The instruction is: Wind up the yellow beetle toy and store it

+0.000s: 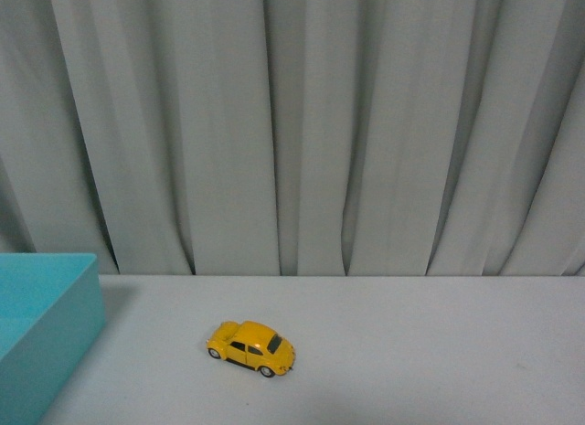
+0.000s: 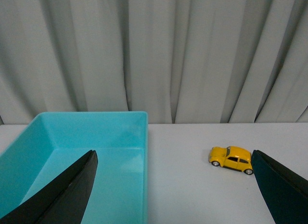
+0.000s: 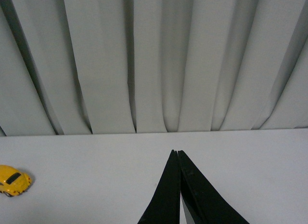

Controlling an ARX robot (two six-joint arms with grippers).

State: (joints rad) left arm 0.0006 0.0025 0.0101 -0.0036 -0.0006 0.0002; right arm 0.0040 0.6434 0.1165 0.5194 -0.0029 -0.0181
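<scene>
The yellow beetle toy (image 1: pixel 251 347) stands on its wheels on the white table, left of the middle in the front view. The left wrist view shows the toy (image 2: pixel 231 159) just beside one black finger of my left gripper (image 2: pixel 174 159), which is open with nothing between its fingers. In the right wrist view the toy (image 3: pixel 13 180) is at the picture's edge, well away from my right gripper (image 3: pixel 176 152), whose two black fingers are pressed together, shut on nothing. Neither gripper appears in the front view.
An open turquoise box (image 1: pixel 44 334) stands at the table's left edge; its empty inside (image 2: pixel 86 151) fills much of the left wrist view. A grey pleated curtain (image 1: pixel 302 123) hangs behind the table's far edge.
</scene>
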